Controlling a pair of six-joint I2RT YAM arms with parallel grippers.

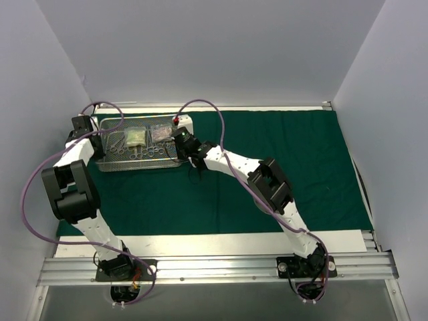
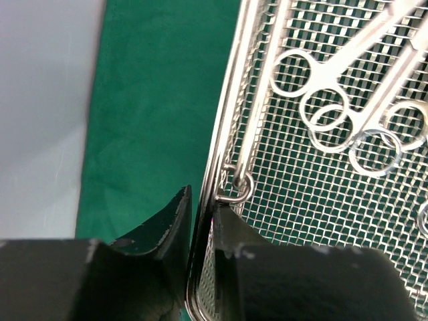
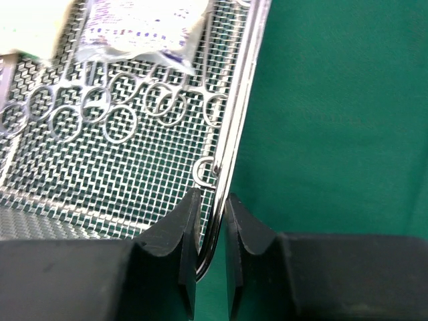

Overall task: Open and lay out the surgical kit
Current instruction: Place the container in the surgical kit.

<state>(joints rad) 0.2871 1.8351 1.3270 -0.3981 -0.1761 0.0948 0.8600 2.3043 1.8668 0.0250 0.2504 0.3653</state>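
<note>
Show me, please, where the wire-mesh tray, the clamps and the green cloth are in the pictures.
wire-mesh tray (image 3: 134,180): right wrist view, bare mesh floor.
clamps (image 2: 354,40): left wrist view, shaft of one clamp.
green cloth (image 1: 301,140): top external view, bare stretch on the right.

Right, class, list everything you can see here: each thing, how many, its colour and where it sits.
cloth: one, dark green, spread flat.
tray: one, silver wire mesh, far left on the cloth.
clamps: several, steel, in the tray.
pouches: two, clear, in the tray.
cables: two, purple, looping above the cloth.
arms: two, white and black, bases at near edge.
left gripper: black, fingers either side of the tray's left end.
right gripper: black, closed on the tray's right end.
</note>
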